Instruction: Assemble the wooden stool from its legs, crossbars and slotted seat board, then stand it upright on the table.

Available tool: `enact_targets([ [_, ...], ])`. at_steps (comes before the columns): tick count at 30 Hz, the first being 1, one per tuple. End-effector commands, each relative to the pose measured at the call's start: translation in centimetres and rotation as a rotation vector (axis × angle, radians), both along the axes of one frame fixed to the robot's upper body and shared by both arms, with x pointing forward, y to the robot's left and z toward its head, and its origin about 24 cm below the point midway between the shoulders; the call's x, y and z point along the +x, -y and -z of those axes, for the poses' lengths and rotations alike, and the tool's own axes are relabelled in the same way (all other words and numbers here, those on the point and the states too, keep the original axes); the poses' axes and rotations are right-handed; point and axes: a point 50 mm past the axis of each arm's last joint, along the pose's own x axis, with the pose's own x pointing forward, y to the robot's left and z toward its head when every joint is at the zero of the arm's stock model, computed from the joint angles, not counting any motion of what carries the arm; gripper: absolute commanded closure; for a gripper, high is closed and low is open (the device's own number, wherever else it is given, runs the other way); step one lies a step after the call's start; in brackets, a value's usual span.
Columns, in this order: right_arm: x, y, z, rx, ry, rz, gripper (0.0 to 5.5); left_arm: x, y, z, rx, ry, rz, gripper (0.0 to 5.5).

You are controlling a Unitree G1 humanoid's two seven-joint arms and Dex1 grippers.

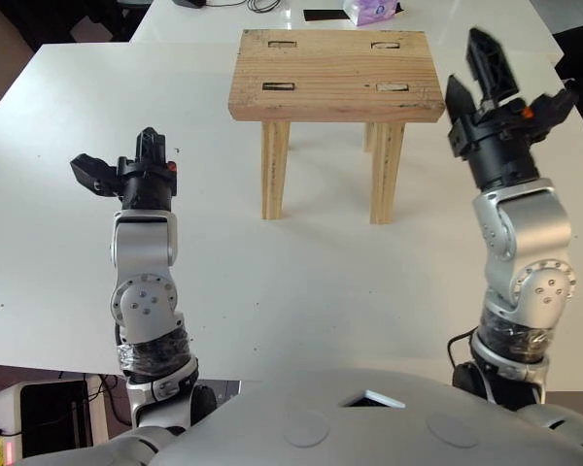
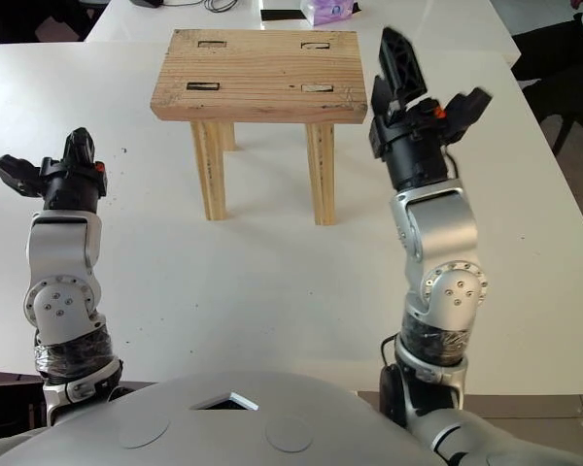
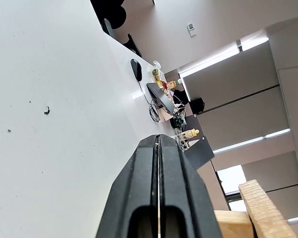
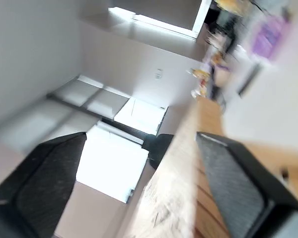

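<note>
Assembled wooden stool (image 1: 335, 73), shown upright on the white table (image 1: 272, 282) with legs seated in the slotted board; little appears left. Right gripper (image 1: 471, 78) is spread empty beside the seat; left gripper (image 1: 151, 144) is clenched on nothing, well apart.

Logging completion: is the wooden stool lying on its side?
No, the wooden stool stands upright on the white table, resting on its legs with the slotted seat on top.
</note>
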Motion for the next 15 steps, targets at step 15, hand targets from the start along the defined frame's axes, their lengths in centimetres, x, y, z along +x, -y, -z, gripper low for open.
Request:
enact_targets([
  [15,11.6,3.4,-1.0,-1.146,0.076,0.843,1.39,8.8,-0.1,-7.4,0.995,0.127,-0.287,5.5],
])
